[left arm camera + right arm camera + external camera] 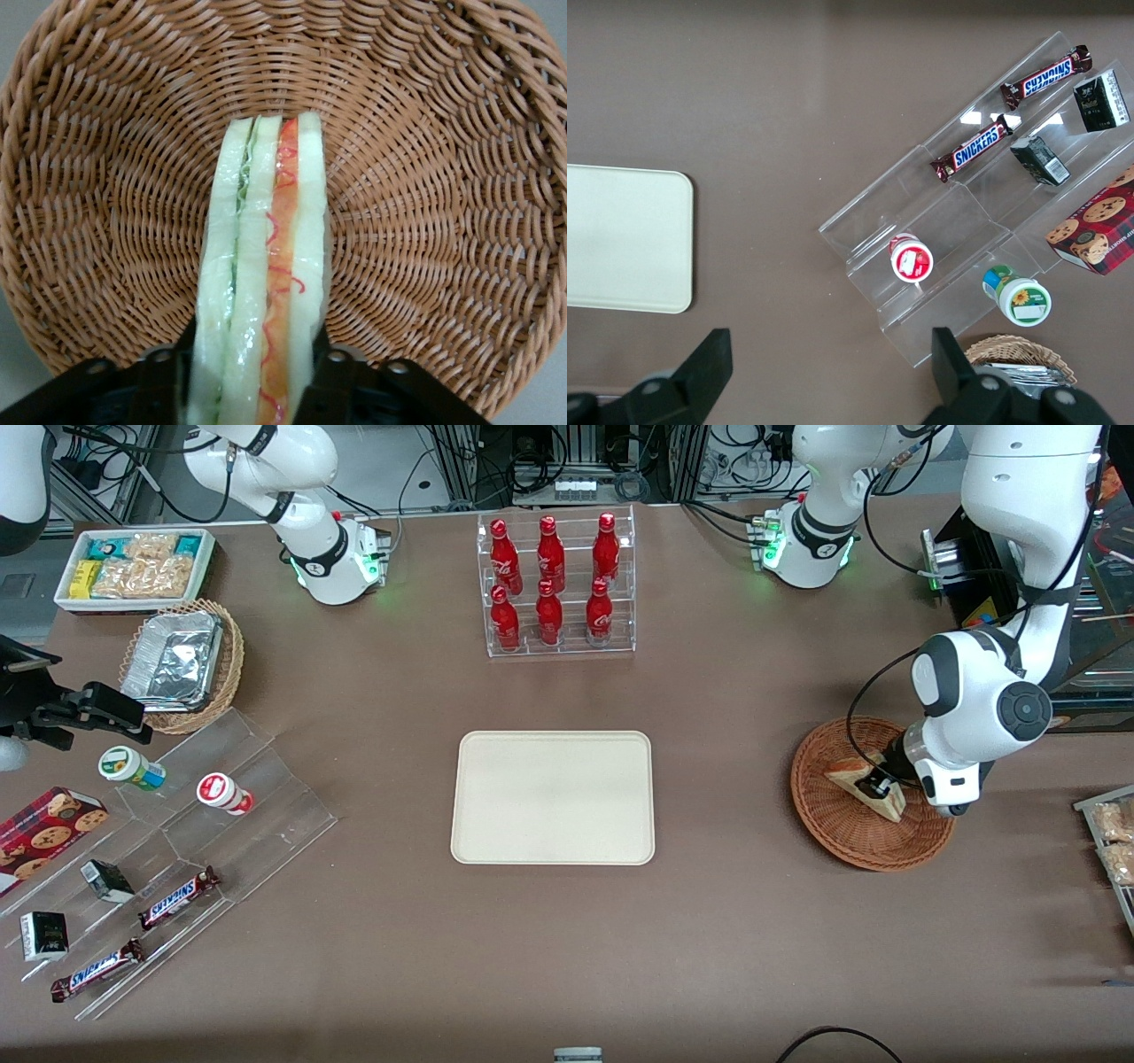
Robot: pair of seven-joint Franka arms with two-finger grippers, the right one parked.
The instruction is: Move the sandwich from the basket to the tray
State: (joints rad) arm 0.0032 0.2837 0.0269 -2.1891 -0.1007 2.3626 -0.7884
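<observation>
Brown table (726, 921) | hand (252, 376) clamped on sandwich (266, 292) | sandwich inside basket (443, 177)

A brown counter (709, 779) is carrying everything. The tray (553, 797) is lying flat at its middle, and a clear bottle rack (558, 584) is standing farther from the front camera than the tray. Toward the working arm's end the basket (850, 824) is sitting, with the gripper (881, 784) lowered into it. Toward the parked arm's end a stepped clear display (177, 850), a tan wicker basket (182, 666) and a white bin (135, 568) are resting, the display nearest the camera.
</observation>
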